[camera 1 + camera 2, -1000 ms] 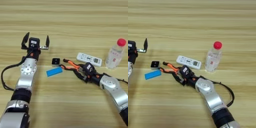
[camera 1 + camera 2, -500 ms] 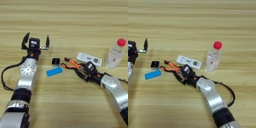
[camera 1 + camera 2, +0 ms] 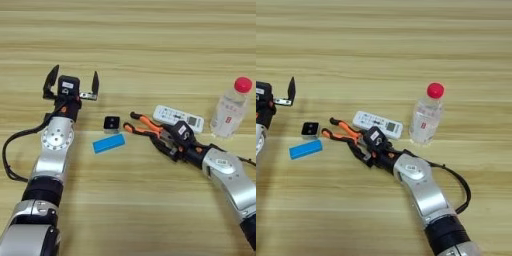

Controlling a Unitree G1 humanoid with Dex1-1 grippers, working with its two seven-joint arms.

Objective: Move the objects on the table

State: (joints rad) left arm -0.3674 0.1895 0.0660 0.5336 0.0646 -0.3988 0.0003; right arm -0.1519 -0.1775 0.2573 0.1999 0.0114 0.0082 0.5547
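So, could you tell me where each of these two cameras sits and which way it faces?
Left eye view: on the robot's head, looking down at the table; shows the whole left gripper, open, and the right gripper at the pliers.
Right eye view: same head, set slightly right; the left gripper is cut by the edge, and more of the right arm shows.
Shared: pliers, blue block, cube, remote, bottle.
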